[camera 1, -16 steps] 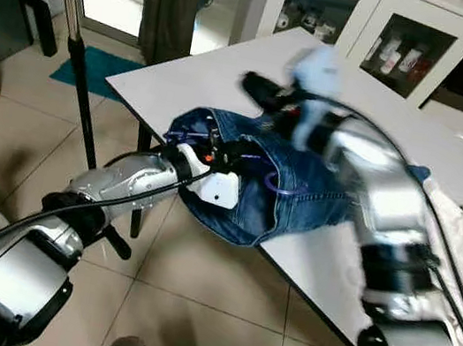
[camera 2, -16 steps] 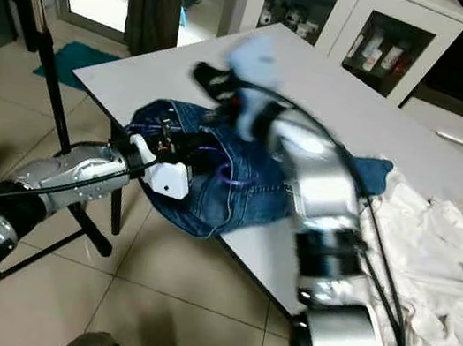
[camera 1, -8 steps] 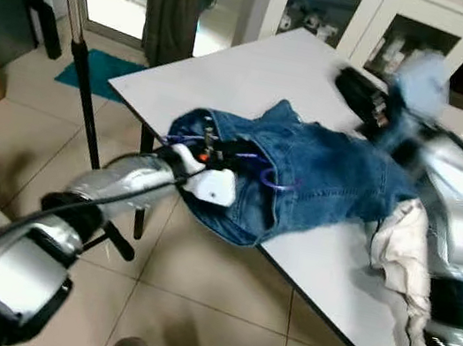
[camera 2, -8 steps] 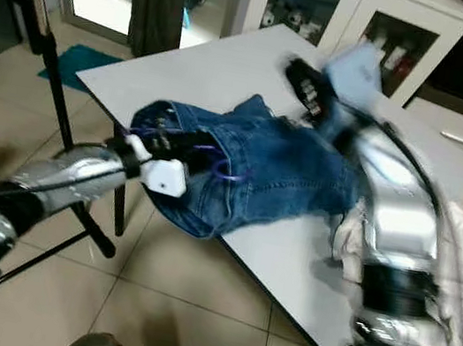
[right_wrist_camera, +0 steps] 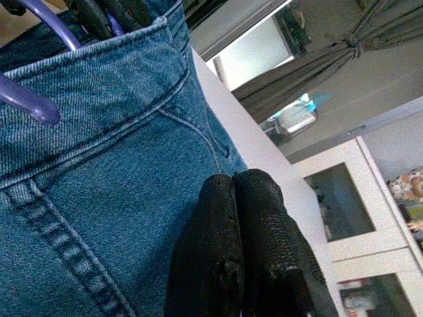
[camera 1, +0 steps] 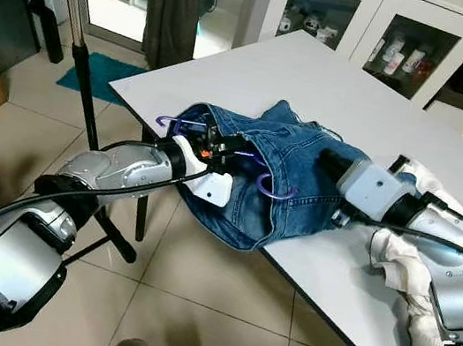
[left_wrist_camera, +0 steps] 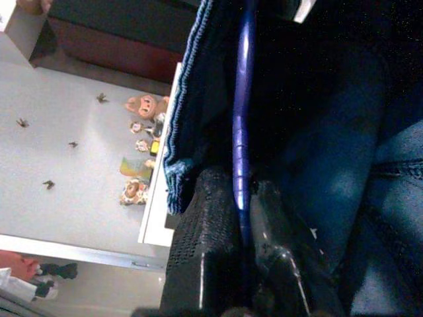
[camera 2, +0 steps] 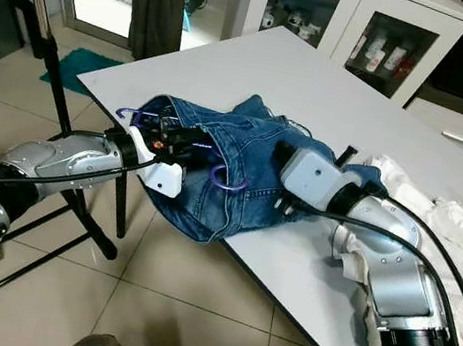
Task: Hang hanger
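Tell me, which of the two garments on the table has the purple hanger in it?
The blue jeans at the table's near corner hold the purple hanger; the white garment lies apart, on the right.

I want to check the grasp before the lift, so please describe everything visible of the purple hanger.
The purple hanger is thin, glossy plastic. It sits inside the waistband of the blue jeans at the corner of the white table, mostly hidden by denim. Its hook curls out over the jeans, and one purple end pokes out at the table's edge. The left gripper is shut on its bar, as the left wrist view shows. The right gripper, shut, moves just above the denim nearby.
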Motion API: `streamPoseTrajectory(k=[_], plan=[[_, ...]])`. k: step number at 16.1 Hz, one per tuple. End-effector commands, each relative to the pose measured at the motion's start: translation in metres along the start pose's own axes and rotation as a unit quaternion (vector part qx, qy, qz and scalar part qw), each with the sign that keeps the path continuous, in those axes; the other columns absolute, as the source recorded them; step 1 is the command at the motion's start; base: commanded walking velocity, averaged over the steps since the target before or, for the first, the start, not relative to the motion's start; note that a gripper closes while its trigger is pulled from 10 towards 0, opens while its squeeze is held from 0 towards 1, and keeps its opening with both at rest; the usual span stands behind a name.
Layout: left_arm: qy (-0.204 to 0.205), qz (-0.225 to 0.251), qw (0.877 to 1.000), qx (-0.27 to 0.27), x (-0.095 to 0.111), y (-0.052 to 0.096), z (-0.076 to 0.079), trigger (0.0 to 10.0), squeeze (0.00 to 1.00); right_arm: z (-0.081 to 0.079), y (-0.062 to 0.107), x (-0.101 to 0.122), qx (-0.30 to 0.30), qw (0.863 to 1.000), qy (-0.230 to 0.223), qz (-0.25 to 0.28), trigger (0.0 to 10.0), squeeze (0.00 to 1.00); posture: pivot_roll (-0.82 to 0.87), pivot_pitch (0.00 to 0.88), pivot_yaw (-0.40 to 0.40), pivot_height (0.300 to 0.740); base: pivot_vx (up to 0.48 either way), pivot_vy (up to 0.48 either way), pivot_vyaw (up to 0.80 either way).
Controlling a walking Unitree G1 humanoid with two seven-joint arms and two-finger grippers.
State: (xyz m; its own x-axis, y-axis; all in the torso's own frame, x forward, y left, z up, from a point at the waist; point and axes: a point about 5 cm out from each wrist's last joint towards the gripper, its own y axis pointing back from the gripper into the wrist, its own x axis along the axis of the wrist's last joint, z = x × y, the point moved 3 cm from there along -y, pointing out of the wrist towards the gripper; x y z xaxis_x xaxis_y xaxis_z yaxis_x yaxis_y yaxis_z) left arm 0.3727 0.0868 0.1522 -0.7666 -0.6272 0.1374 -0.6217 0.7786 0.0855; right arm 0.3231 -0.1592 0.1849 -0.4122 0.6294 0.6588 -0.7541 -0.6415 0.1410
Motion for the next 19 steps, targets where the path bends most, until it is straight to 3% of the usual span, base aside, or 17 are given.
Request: streamPoseTrajectory(k=[1,3,6,9,12,13,18,19], plan=[[-0.014,0.013,1.000,0.013,0.004,-0.004,-0.009,10.0,0.00,0.006,0.006,0.002,-0.006,1.000,0.016,0.003,10.0,0.00,0.21,0.000,-0.058,0.740,0.000,0.000,0.00],[-0.015,0.011,1.000,0.015,0.003,-0.002,-0.008,10.0,0.00,0.000,0.012,0.005,0.013,0.998,0.051,0.016,10.0,0.00,0.21,0.000,-0.059,0.740,0.000,0.000,0.00],[-0.014,0.012,1.000,0.014,0.003,-0.001,-0.008,10.0,0.00,-0.013,0.021,-0.016,0.051,0.988,0.146,-0.025,10.0,0.00,0.21,0.000,-0.058,0.740,0.000,0.000,0.00],[-0.014,0.019,1.000,0.012,0.004,-0.001,-0.007,10.0,0.00,-0.017,0.024,-0.024,0.087,0.965,0.242,-0.043,10.0,0.00,0.20,0.000,-0.053,0.740,0.000,0.000,0.00],[-0.012,0.033,0.999,0.014,0.009,-0.004,-0.009,10.0,0.00,-0.012,0.017,-0.031,0.072,0.957,0.272,-0.064,10.0,0.00,0.21,0.000,-0.053,0.740,0.000,0.000,0.00],[-0.010,0.042,0.999,0.014,0.013,-0.004,-0.008,10.0,0.00,-0.008,0.011,-0.031,0.058,0.959,0.270,-0.067,10.0,1.00,0.21,0.000,-0.053,0.740,0.000,0.000,0.00],[0.010,0.053,0.998,0.012,0.019,-0.004,-0.001,10.0,0.00,0.000,0.010,-0.037,0.034,0.959,0.270,-0.080,10.0,1.00,0.22,0.000,-0.052,0.740,0.000,0.000,0.00],[0.022,0.050,0.998,0.016,0.018,-0.004,0.000,10.0,0.00,0.000,0.011,-0.037,0.022,0.968,0.239,-0.076,10.0,0.80,0.22,0.000,-0.049,0.740,0.000,0.000,0.00]])
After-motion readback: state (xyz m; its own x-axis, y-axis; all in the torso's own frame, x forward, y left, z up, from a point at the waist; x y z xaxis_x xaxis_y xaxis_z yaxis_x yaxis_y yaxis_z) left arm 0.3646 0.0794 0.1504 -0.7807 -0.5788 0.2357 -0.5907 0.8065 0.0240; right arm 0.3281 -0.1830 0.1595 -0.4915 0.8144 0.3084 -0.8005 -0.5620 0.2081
